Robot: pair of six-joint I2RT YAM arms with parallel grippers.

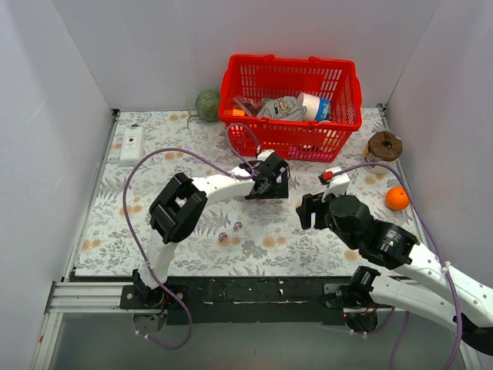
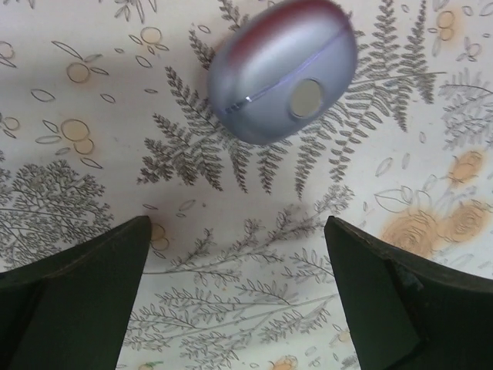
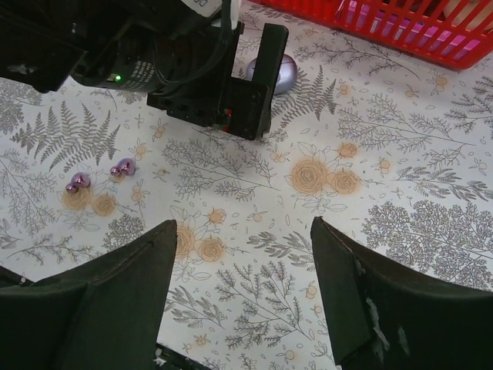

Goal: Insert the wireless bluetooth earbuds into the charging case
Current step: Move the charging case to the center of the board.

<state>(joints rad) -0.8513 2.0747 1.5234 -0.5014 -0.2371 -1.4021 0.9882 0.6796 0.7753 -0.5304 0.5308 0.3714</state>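
The charging case [image 2: 281, 69] is a lavender oval pebble, closed, lying on the floral cloth just ahead of my left gripper [image 2: 237, 231]. That gripper is open and empty, with its jaws wide apart short of the case. The case also shows in the right wrist view [image 3: 276, 71], partly hidden behind the left gripper [image 3: 246, 96]. The two purplish earbuds [image 3: 77, 183] [image 3: 123, 166] lie side by side on the cloth, left of my right gripper [image 3: 243, 227], which is open and empty. In the top view the earbuds [image 1: 223, 237] [image 1: 237, 227] lie below the left forearm.
A red basket [image 1: 291, 104] full of items stands at the back. A green ball [image 1: 208, 105] sits to its left and a white power strip [image 1: 132, 145] lies at far left. A jar with a brown lid [image 1: 384, 145] and an orange [image 1: 397, 198] are at the right. White walls enclose the table.
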